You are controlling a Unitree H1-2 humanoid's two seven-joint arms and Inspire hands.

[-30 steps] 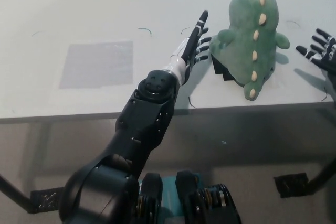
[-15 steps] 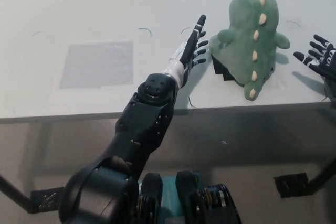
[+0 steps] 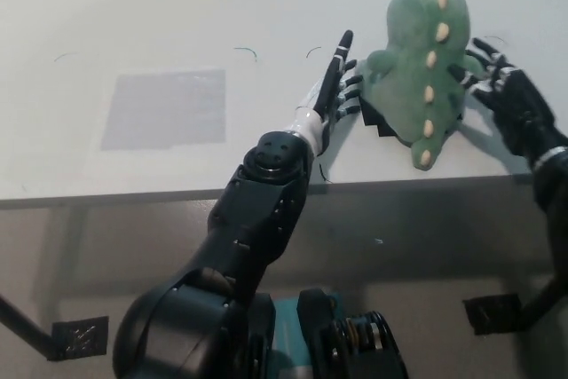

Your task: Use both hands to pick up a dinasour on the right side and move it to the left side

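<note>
Green plush dinosaur (image 3: 424, 55) sits on the white table (image 3: 133, 15), toward the table's right end, near the front edge. It faces away, cream spikes running down its back to the tail, which points at the table edge. A dark patch lies under its left flank.

Left hand (image 3: 335, 88) is just beside the dinosaur's left flank, palm turned toward it, fingers (image 3: 341, 52) straight and spread. The fingertips look at or very near the plush; I can't tell if they actually touch. It grips nothing.

Right hand (image 3: 506, 95) is on the opposite flank, fingers apart and reaching onto the dinosaur's right arm area, tips apparently against the fabric. Not closed around it.

So the toy is bracketed between both hands, resting on the table, not lifted.

Grey rectangular patch (image 3: 162, 107) marks the table's left part, well apart from the dinosaur. A few thin dark squiggles show on the tabletop between patch and toy.
</note>
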